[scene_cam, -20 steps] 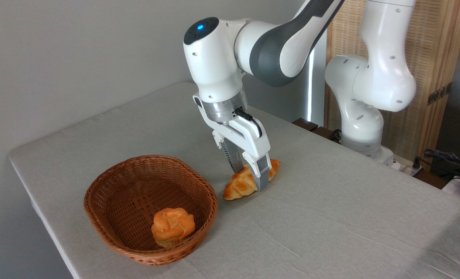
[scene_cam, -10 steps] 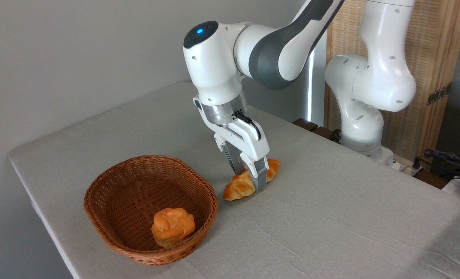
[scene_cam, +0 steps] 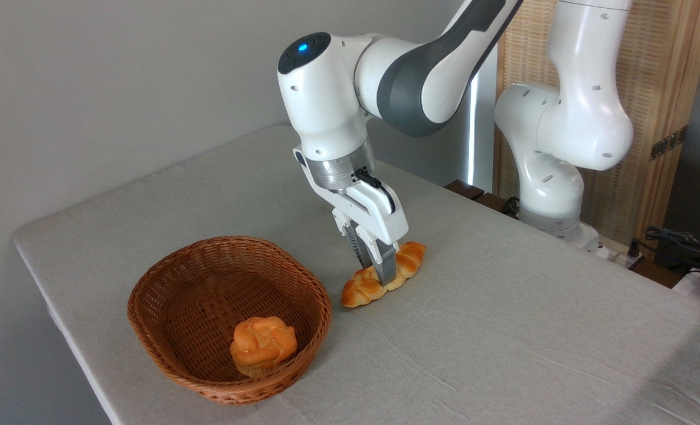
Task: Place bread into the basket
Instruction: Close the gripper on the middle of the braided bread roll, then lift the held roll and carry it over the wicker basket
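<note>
The hand (scene_cam: 375, 270) points down over the worktop (scene_cam: 503, 330), its two fingers closed onto the middle of the bread (scene_cam: 383, 274), one finger on the near side of the loaf and one behind it. The bread (a braided loaf with a golden-orange crust) lies just right of the basket (scene_cam: 173, 307), close to the rim but apart from it; whether its underside touches the cloth or sits slightly raised cannot be told. The basket stands on the worktop near the left front edge and holds a small round bun (scene_cam: 263, 344), which rests against the near inner wall. The arm's white base column (scene_cam: 556, 141) stands at the far right edge of the worktop, well apart from the basket.
</note>
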Motion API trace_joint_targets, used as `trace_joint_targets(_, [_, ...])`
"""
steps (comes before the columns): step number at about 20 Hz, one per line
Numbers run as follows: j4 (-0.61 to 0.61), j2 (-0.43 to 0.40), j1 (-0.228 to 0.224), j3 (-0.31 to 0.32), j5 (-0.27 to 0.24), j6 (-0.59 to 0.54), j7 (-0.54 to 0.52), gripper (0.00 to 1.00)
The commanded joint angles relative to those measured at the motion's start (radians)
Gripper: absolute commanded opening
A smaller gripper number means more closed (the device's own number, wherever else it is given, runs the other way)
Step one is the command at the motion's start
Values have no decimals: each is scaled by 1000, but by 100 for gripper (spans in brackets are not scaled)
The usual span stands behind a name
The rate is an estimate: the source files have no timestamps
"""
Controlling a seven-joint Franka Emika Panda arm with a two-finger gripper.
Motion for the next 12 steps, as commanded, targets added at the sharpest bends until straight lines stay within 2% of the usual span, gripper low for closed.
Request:
trace_joint_targets(1, [-13,5,-4,13,16,20,13,25])
trace_joint_targets(4, [20,1,-4,4,16,-6,35,25])
trace_joint_targets(8, [164,1,-12,-26,14,-145,116,25])
trace_joint_targets(12, [319,26,-14,-30,5,-171,142,27])
